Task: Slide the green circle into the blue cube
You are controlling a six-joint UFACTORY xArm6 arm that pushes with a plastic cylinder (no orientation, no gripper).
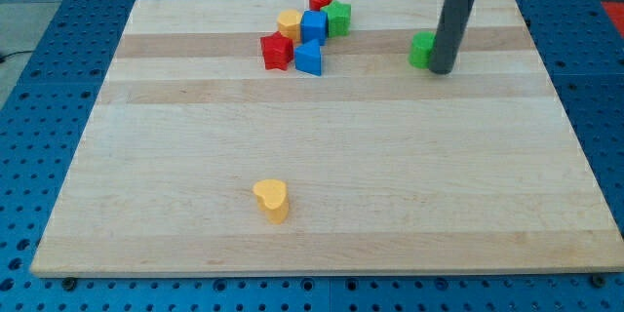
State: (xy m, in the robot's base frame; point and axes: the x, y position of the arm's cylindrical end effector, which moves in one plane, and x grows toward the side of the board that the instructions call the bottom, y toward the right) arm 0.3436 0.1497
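The board (322,156) filling most of the frame is pale wood, laid in long strips whose grain runs from the view's left to the view's right, smooth with a soft satin sheen. Around it, at the frame's edges, the blue table surface (39,58) looks like painted metal dotted with rows of small holes. The rod (450,29) at the upper right is dark grey and matt, plastic or rubber by its look. The green circle (422,50) beside it, the blue cube (313,26) at upper centre and the yellow heart-shaped block (272,199) at lower centre all look like smooth, evenly coloured painted wood or plastic with a faint gloss.
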